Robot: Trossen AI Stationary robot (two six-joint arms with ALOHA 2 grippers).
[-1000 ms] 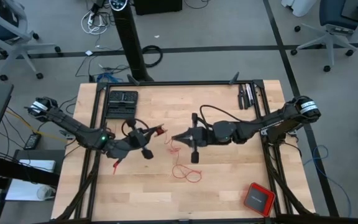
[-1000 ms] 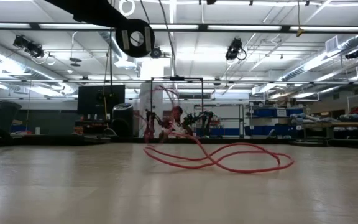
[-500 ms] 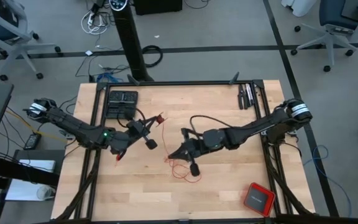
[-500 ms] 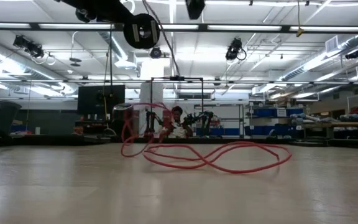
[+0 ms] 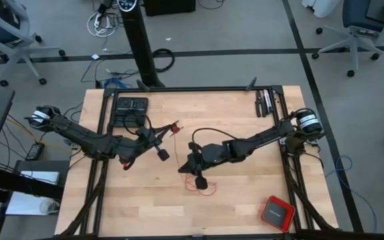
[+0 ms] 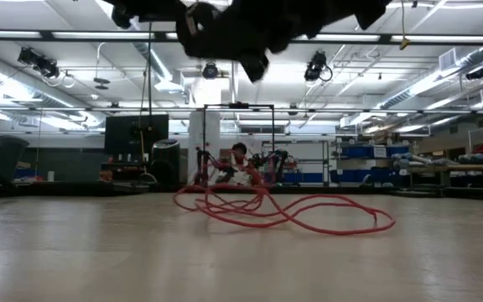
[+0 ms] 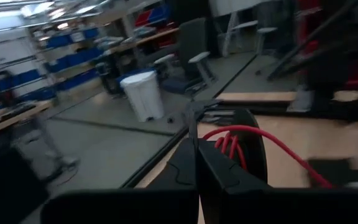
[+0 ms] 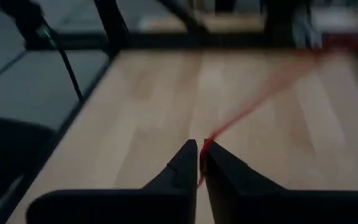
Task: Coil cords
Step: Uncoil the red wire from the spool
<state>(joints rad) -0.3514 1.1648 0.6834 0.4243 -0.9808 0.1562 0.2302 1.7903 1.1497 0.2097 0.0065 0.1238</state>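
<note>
- The left arm reaches in high from the desk's [image 5: 245, 193] left edge, bent at the elbow; its left gripper [image 5: 172, 129] sits left of centre, fingers clenched on the red cord [image 5: 201, 185].
- In the left wrist view the fingers [image 7: 213, 163] press together, with several turns of the thin red strand looped just beyond them.
- The right arm stretches across from the right edge, nearly straight; the right gripper [image 5: 183, 169] points down near the desk's middle.
- Its fingers [image 8: 182, 165] are almost together, the cord running taut from the narrow gap between them.
- The rest of the cord lies in loose, thin loops on the pale wooden planks, just in front of the right gripper.
- A red square box [image 5: 277, 213] with a dark top rests at the near right corner.
</note>
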